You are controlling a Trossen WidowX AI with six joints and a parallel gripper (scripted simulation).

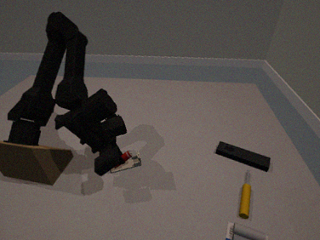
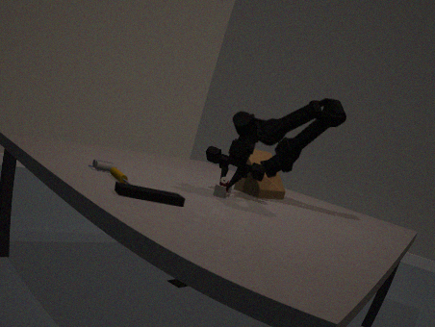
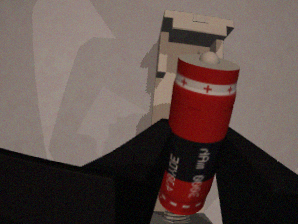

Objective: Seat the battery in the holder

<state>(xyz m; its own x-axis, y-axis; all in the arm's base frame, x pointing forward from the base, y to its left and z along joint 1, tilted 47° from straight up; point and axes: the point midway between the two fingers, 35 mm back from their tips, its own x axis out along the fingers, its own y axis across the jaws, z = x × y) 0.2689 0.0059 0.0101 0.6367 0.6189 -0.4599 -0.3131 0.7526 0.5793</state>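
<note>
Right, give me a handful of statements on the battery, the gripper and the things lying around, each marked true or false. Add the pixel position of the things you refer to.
1. The gripper (image 3: 193,132) is shut on the red and black battery (image 3: 202,110) (image 1: 126,155). True.
2. The battery's terminal end points toward the spring (image 3: 177,216). False: its flat end does; the terminal end points toward the lip (image 3: 197,22).
3. The battery lies seated flat under the lip. False: it is tilted, its terminal end not under the lip.
4. The yellow-handled screwdriver (image 1: 245,200) (image 2: 118,174) lies between the black bar (image 1: 243,156) (image 2: 149,194) and the pack of grey cells (image 1: 249,239) (image 2: 102,164). True.
</note>
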